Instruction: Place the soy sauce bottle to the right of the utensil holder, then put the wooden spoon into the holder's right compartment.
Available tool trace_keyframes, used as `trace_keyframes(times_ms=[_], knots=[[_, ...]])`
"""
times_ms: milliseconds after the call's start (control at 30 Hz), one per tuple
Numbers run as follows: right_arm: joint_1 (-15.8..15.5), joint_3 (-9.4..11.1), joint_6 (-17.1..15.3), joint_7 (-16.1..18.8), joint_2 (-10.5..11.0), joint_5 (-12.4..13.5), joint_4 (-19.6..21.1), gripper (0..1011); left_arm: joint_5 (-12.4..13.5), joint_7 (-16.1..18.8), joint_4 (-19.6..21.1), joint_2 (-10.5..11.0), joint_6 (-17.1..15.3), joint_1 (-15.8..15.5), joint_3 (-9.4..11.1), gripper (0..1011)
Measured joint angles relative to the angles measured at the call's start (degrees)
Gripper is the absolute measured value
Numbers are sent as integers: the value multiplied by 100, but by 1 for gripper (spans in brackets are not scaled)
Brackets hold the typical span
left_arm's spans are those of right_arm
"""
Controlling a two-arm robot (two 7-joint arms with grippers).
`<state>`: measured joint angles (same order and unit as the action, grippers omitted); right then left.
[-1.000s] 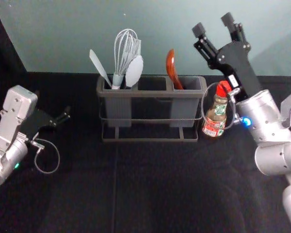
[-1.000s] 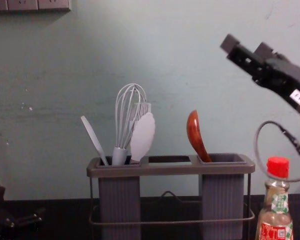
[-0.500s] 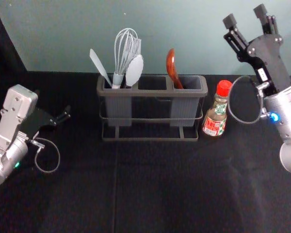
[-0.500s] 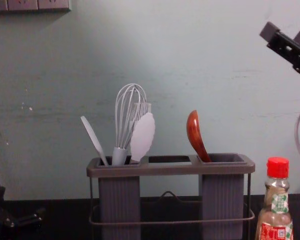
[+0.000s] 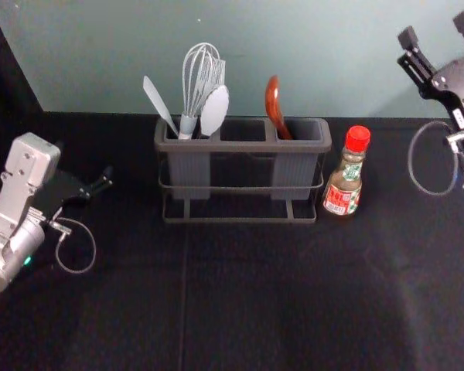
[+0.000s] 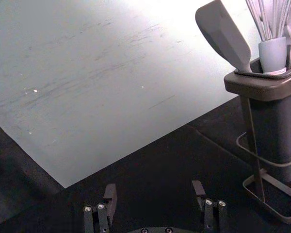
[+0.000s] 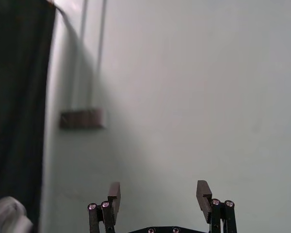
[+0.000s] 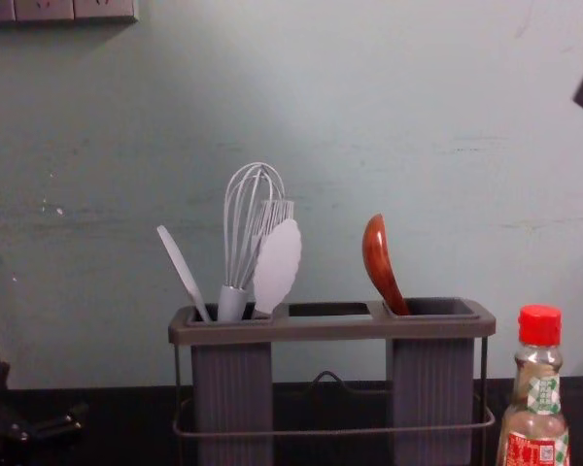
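My right gripper (image 5: 441, 29) is open and empty at the upper right of the head view, up and to the right of the bottle; in the right wrist view the gripper (image 7: 159, 196) has its fingers wide apart. The soy sauce bottle (image 5: 346, 174) stands upright just right of the utensil holder (image 5: 246, 147). The wooden spoon (image 5: 273, 104) leans in the holder's right compartment, bowl up. Parked at the left, my left gripper (image 5: 100, 182) is left of the holder; the left wrist view shows the gripper (image 6: 154, 191) open and empty.
A whisk (image 5: 203, 77), a white spatula (image 5: 159, 107) and other light utensils stand in the holder's left compartment. A wall (image 5: 124, 58) rises behind the black-covered table (image 5: 247, 301). Wall sockets (image 8: 73, 10) are high at the chest view's left.
My right gripper has moved away to the right, from above the bottle toward the view's edge, staying open. Bottle, spoon, holder and left arm have not moved.
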<state>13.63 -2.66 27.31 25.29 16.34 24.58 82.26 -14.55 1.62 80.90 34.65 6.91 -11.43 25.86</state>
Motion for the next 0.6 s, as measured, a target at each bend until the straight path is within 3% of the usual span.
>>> trace_keyframes(times_ms=[67,300,600], knots=[[-64,85,-141,-226,63,-300,25,1002,0,0,0,0,0,0,0,1011],[-209,296,-437,-556,168,-756,-86,1003,0,0,0,0,0,0,0,1011],[-368,432,-717,-645,197,-961,-432,1003,0,0,0,0,0,0,0,1011]])
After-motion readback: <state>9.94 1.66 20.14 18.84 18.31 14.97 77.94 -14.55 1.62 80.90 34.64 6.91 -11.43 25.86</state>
